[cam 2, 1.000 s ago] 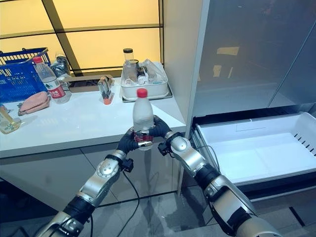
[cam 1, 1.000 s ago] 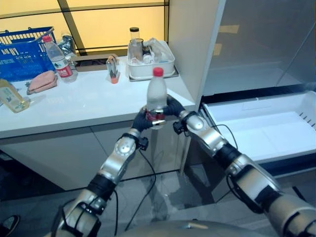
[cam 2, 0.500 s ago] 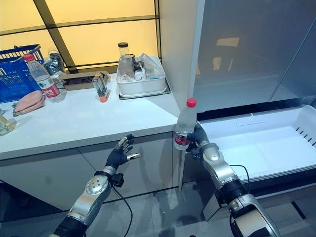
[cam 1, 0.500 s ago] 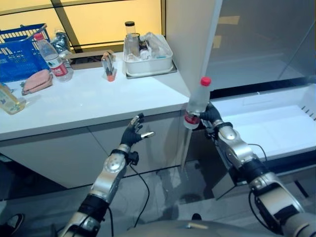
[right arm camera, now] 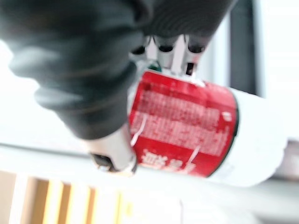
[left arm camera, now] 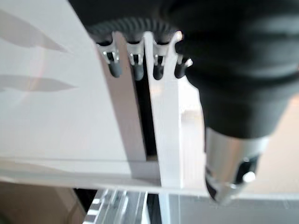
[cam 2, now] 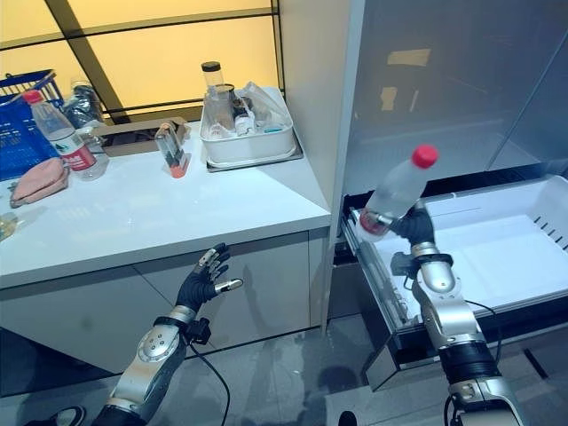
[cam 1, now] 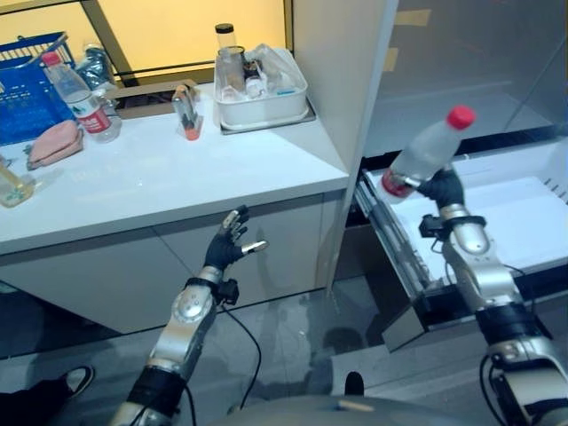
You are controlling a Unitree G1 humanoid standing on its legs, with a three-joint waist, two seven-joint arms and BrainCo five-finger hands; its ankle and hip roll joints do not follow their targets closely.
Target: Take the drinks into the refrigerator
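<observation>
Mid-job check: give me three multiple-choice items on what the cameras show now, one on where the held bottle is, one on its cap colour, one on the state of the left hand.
1. Where is the bottle held by the right hand?
A. Standing on the counter
B. Over the back of the open drawer
C. Inside the blue basket

2. What colour is its cap?
A. Red
B. Blue
C. White

3. What state is the left hand in?
A. Curled round a bottle
B. Pinching a cloth
C. Open, holding nothing

Answers:
1. B: the bottle is tilted in the air over the drawer's back corner, clear of the counter.
2. A: the cap at its raised end is red, like the label.
3. C: its fingers are spread in front of the cabinet below the counter, with nothing between them.
</observation>
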